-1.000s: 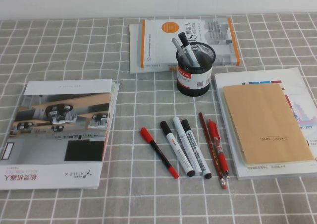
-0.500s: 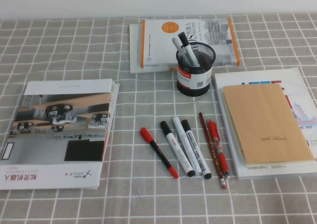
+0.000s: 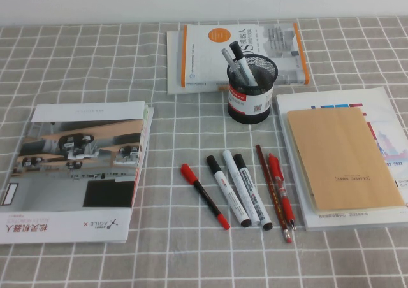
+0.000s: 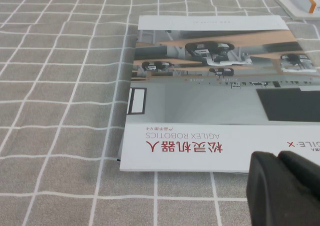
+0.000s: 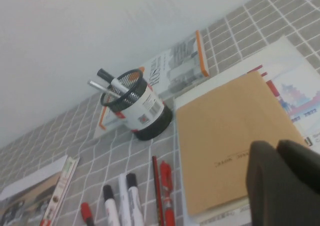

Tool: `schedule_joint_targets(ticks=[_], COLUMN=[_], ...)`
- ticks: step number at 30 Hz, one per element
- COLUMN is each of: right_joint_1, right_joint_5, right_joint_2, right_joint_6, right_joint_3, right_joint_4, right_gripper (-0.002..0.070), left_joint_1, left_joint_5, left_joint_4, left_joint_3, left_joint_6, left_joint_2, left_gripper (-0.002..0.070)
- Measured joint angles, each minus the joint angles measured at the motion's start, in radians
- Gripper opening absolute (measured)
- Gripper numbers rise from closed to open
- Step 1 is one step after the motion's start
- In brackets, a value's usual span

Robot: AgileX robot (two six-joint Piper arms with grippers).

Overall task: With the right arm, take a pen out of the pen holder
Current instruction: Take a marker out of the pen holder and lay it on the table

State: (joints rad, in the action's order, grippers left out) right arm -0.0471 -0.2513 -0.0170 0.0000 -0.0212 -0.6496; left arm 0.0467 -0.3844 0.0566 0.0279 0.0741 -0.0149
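Observation:
A black mesh pen holder (image 3: 249, 97) with a red-and-white label stands at the back middle of the table, with two or three pens (image 3: 237, 60) leaning out toward the left. The right wrist view shows the pen holder (image 5: 142, 106) and its pens (image 5: 107, 83) some way ahead. Neither arm appears in the high view. My right gripper (image 5: 276, 153) is shut and empty, hovering over the brown notebook (image 5: 225, 136), well short of the holder. My left gripper (image 4: 278, 158) is shut and empty, by the near edge of a magazine (image 4: 215, 86).
Several loose pens lie in a row in front of the holder: a red marker (image 3: 204, 195), black-capped white markers (image 3: 236, 187), a pencil and a red pen (image 3: 280, 189). An orange-edged book (image 3: 242, 53) lies behind the holder. The brown notebook (image 3: 341, 157) tops papers at right; the magazine (image 3: 76, 170) lies at left.

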Motion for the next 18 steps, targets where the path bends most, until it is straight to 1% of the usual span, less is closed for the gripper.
schedule_joint_targets(ticks=[5, 11, 18], right_joint_1=[0.000, 0.000, -0.005], right_joint_5=[-0.186, -0.422, -0.505], right_joint_2=[-0.169, -0.482, -0.820], right_joint_6=[-0.107, -0.202, -0.297], right_joint_3=[-0.195, -0.454, -0.671], right_joint_4=[0.003, 0.033, 0.058], right_gripper=[-0.0013, -0.0013, -0.0012], left_joint_1=[0.000, 0.000, 0.000], left_joint_5=[0.000, 0.000, 0.000], left_joint_4=[0.000, 0.000, 0.000], left_joint_3=[0.000, 0.000, 0.000], left_joint_6=[0.000, 0.000, 0.000], left_joint_2=[0.000, 0.000, 0.000], left_gripper=[-0.0005, -0.0005, -0.0005])
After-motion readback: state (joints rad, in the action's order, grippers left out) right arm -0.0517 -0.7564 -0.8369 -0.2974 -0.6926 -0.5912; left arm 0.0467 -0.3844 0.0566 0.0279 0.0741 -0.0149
